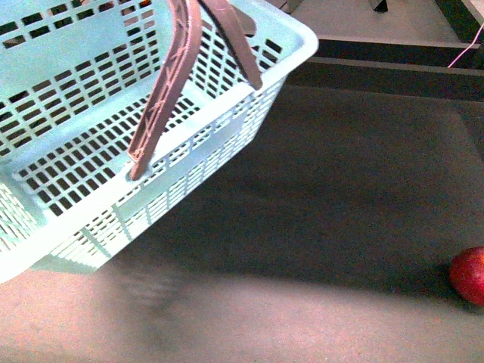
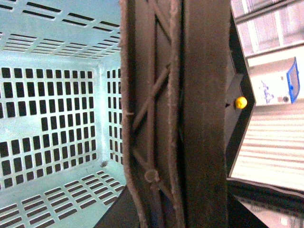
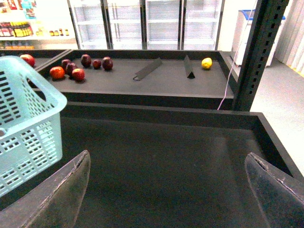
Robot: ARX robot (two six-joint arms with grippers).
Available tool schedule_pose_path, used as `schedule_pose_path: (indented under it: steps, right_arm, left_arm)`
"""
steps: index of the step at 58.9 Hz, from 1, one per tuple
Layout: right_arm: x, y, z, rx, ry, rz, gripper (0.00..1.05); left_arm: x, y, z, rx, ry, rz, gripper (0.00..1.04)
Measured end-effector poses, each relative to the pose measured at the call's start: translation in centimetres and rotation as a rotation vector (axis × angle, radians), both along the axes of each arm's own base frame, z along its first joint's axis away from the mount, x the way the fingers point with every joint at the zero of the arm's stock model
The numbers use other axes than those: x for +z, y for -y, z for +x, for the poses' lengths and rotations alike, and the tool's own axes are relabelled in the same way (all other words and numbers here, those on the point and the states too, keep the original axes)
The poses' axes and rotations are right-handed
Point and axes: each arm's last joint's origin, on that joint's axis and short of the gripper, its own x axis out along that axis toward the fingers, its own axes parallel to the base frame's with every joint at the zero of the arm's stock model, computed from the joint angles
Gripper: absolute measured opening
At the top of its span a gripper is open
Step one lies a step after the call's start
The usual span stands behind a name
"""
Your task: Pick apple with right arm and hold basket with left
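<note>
The mint-aqua basket point(image 1: 113, 121) hangs tilted at the upper left of the front view, held off the dark shelf by its brownish-mauve handles point(image 1: 181, 68). My left gripper is shut on the handles point(image 2: 171, 118), which fill the left wrist view; the gripper itself is hidden behind them, and the basket's inside point(image 2: 57, 118) looks empty. The red apple point(image 1: 470, 275) lies on the shelf at the right edge of the front view. My right gripper point(image 3: 166, 175) is open and empty above the dark shelf, with the basket's corner point(image 3: 28, 123) beside it. The apple is out of the right wrist view.
A rear shelf holds several dark red and orange-red fruits point(image 3: 78, 66), a yellow fruit point(image 3: 206, 62) and two dark dividers point(image 3: 190, 66). A black upright post point(image 3: 256, 52) stands at the right. A raised lip point(image 1: 393, 57) bounds the shelf's far side.
</note>
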Motion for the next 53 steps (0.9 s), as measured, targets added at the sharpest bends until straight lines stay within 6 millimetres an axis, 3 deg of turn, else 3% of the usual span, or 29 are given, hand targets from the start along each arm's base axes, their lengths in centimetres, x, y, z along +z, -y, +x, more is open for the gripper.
schedule_pose_path:
  steps: [19,53]
  right_arm:
    - [0.0,0.0,0.0,0.0,0.0,0.0,0.96]
    - [0.0,0.0,0.0,0.0,0.0,0.0,0.96]
  left_arm:
    - [1.1,4.0,-0.8,-0.186,-0.006,0.065,0.16]
    - [1.1,4.3,-1.0,-0.201,-0.001,0.078,0.16]
